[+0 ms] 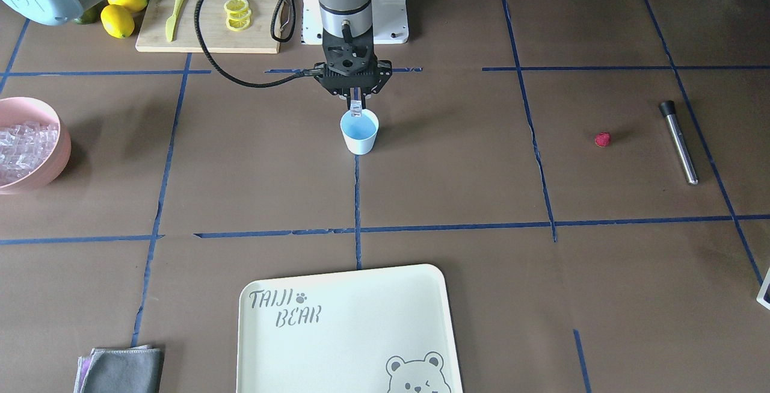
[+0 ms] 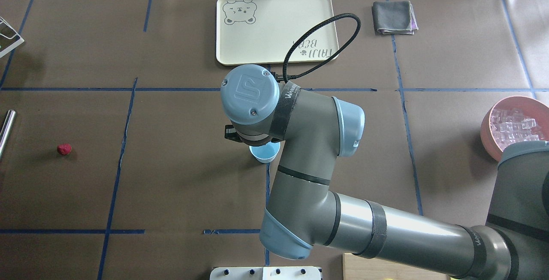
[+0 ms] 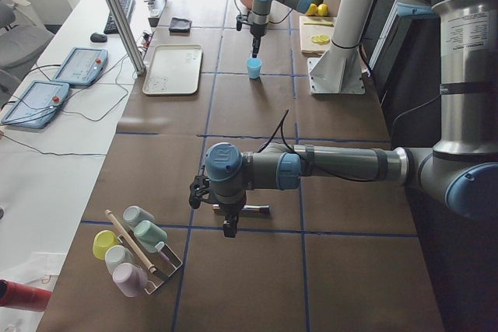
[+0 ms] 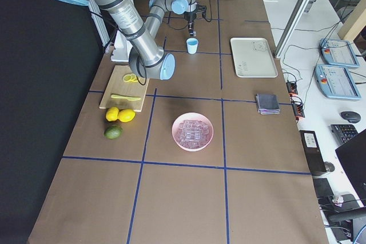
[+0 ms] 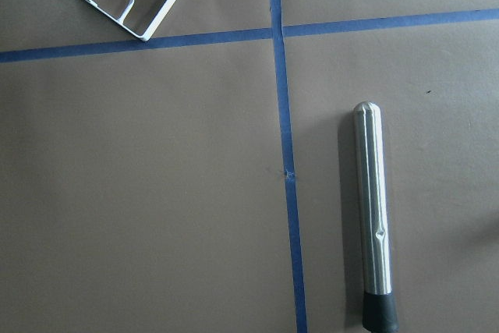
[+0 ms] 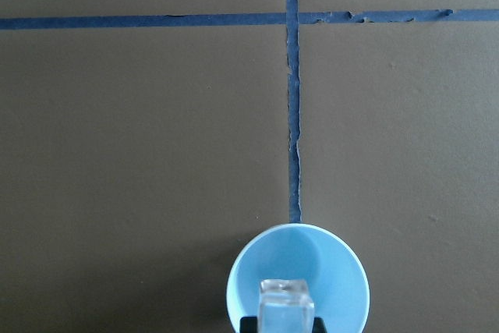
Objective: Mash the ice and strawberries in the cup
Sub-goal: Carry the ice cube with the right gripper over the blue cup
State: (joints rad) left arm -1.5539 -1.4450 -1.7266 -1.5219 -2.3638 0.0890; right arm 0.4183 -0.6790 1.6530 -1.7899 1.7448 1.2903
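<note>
The pale-blue cup [image 1: 360, 133] stands at the table's middle and its inside looks empty in the right wrist view [image 6: 296, 267]. My right gripper [image 1: 356, 103] hangs just above the cup's rim, shut on one clear ice cube [image 1: 356, 110], which also shows in the right wrist view [image 6: 286, 306]. More ice fills the pink bowl [image 1: 64, 140]. The red strawberry [image 1: 602, 139] lies alone on the table. My left gripper [image 3: 228, 227] shows only in the exterior left view, over a metal muddler [image 5: 373, 216]. I cannot tell whether it is open or shut.
A cream tray [image 1: 349, 333] lies at the operators' side. A cutting board [image 1: 198, 38] with lemon slices and a yellow knife, and whole lemons [image 1: 123, 11], lie near the robot base. A grey cloth [image 1: 123, 369] and a rack of cups [image 3: 136, 250] lie at the edges.
</note>
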